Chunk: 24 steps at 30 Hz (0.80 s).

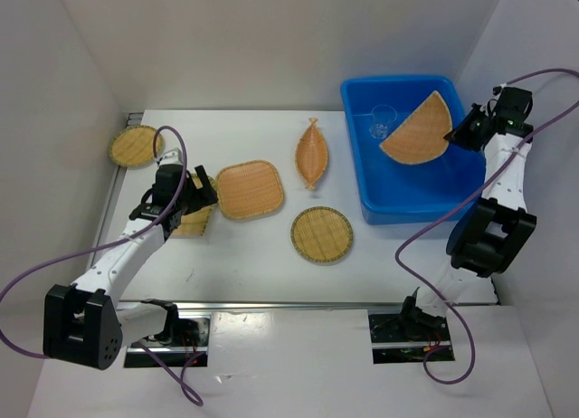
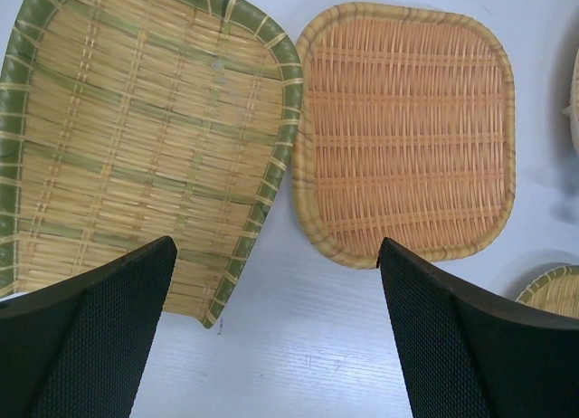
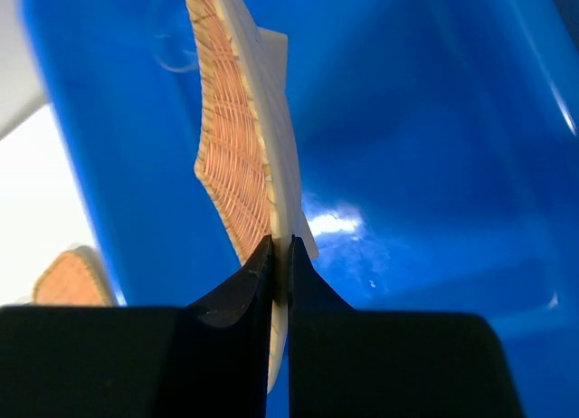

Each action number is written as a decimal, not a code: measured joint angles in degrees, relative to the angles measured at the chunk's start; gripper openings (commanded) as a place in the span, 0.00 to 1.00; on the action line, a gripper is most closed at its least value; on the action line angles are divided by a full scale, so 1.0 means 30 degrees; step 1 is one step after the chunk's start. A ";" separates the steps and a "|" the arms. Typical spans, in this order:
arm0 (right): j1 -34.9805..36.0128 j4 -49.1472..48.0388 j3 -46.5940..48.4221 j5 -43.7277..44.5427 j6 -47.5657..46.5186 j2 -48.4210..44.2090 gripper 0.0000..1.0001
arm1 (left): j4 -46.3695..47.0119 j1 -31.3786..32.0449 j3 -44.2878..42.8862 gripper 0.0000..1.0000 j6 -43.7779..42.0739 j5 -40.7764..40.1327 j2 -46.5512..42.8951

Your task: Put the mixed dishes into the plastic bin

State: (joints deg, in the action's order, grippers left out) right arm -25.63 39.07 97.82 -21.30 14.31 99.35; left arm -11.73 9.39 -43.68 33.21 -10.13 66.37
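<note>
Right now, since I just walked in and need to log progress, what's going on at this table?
The right gripper is pinching a fan-shaped tray by its edge, holding it tilted over the blue bin, where a clear cup already sits. The left gripper hangs open above a green-edged tray, beside the rounded-square tray. The leaf-shaped tray, the centre round tray and the far-left round tray lie on the table, not yet binned.
</note>
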 measured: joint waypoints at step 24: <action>0.2419 0.0823 0.3672 0.3745 0.0656 0.7613 0.01 | 0.0036 0.0000 0.0029 1.00 0.0007 -0.0007 0.0350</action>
State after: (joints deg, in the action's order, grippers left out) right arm -18.37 41.54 108.84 -10.07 16.27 122.19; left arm -11.62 9.39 -43.59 33.23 -10.15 67.42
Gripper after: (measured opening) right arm 0.061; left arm 0.998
